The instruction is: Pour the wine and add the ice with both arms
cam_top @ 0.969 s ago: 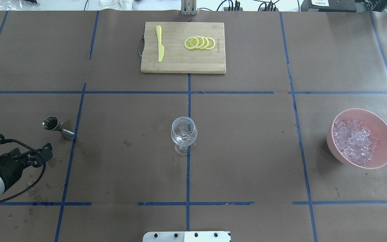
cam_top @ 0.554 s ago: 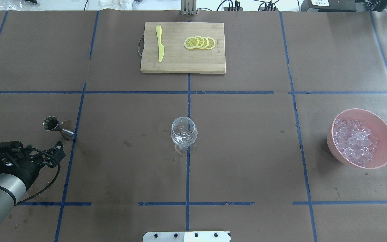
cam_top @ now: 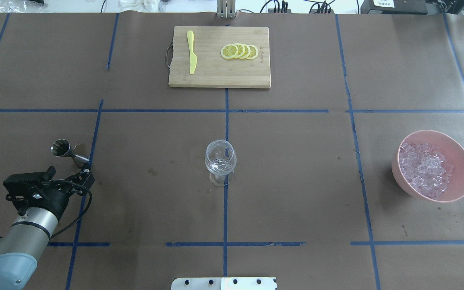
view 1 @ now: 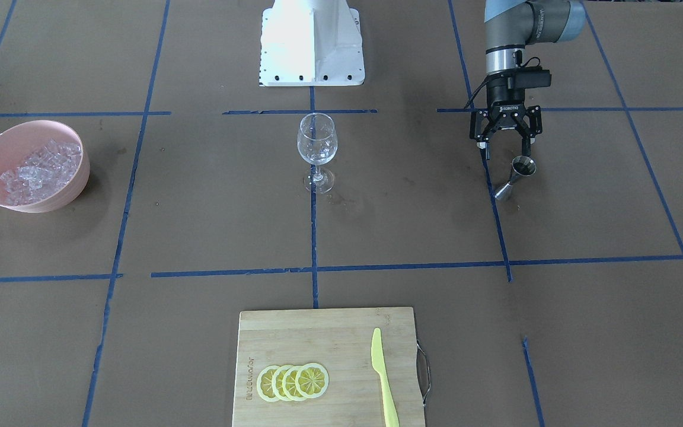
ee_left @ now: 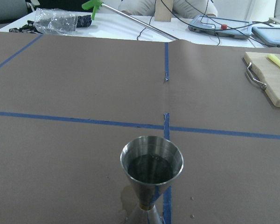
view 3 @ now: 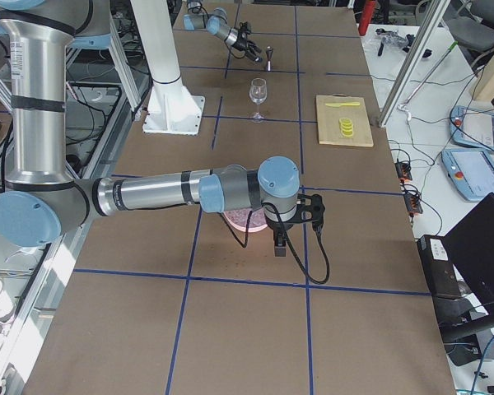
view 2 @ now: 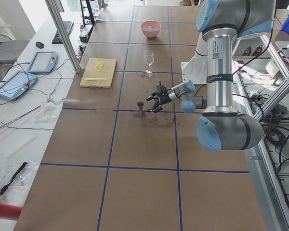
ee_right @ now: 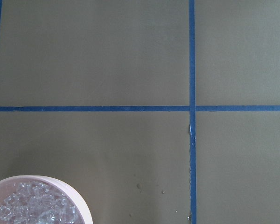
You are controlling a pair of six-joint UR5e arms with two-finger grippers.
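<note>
A steel jigger stands on the left of the table and holds dark liquid, the wine. My left gripper is open and empty just short of the jigger, with its fingers spread toward it. A clear wine glass stands upright at the table's middle; I cannot tell whether it holds liquid. Ice cubes fill a pink bowl on the right. My right gripper shows only in the exterior right view, high above the bowl; it is empty, but I cannot tell whether it is open or closed.
A bamboo cutting board at the far middle carries a yellow knife and lemon slices. The white pedestal stands at the robot's side. Wet spots mark the paper near the jigger and the bowl.
My left arm has swung in from the left edge to the right and forward, which brings its gripper close to the jigger. Glass, bowl and board have not moved.
</note>
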